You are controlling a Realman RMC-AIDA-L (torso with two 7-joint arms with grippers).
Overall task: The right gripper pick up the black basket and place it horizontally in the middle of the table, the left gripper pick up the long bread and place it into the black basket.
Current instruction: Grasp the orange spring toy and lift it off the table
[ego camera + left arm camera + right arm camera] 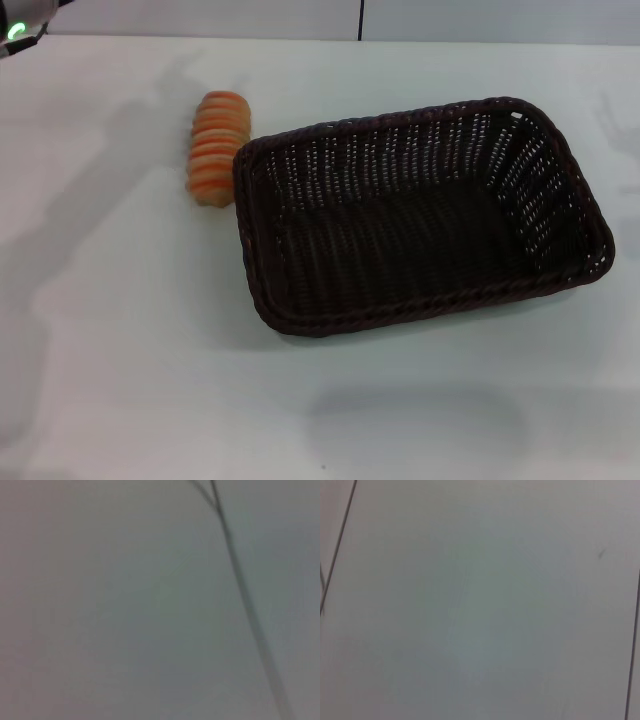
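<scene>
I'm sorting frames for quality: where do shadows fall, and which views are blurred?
Head view: sharp; soft grey shadows lie on the table left of the long bread and in front of the black basket. Left wrist view: blurred, only a smeared dark line on a pale surface. Right wrist view: a plain pale surface with thin dark lines, evenly lit.

Long bread [217, 148] seemingly touches basket [420, 212] rim.

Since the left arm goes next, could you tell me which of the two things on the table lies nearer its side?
The bread, the striped orange loaf: it lies left of the dark woven basket, at its left end.
</scene>
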